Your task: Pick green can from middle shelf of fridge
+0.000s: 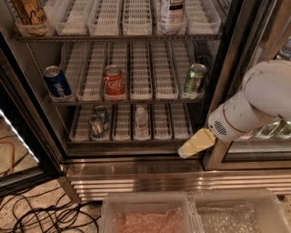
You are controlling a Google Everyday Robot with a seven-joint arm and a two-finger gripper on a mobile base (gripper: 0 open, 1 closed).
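Fridge [226,68] is standing open toward the camera, its dark frame sitting over a stainless steel base [150,175] with ribbed strips. Speckled floor [27,200] is showing at near left, with black cables [41,215] lying tangled on it. Two clear plastic bins [145,210] are sitting side by side at the near edge, pale crinkled material showing inside. The top shelf is carrying white slotted trays, a brown patterned container [28,16] at far left and a white bottle [172,12] toward the right. The middle shelf [141,86] is holding rows of white lane trays, with a blue can [57,82] at left, a red cola can [113,82] near the middle and the green can [194,79] in the rightmost lane at the front edge. The green can is standing upright, showing a metallic green body, a silver top rim and pale markings on its side, well apart from the red cola can. The lower shelf is holding small cans [96,126] at left and a small bottle [141,122] in the middle. The white arm [254,102] is reaching in from the right, and the gripper [184,152] is hanging pale yellow below the green can, in front of the fridge's bottom sill, touching nothing; whether it is open or closed cannot be told from this angle.
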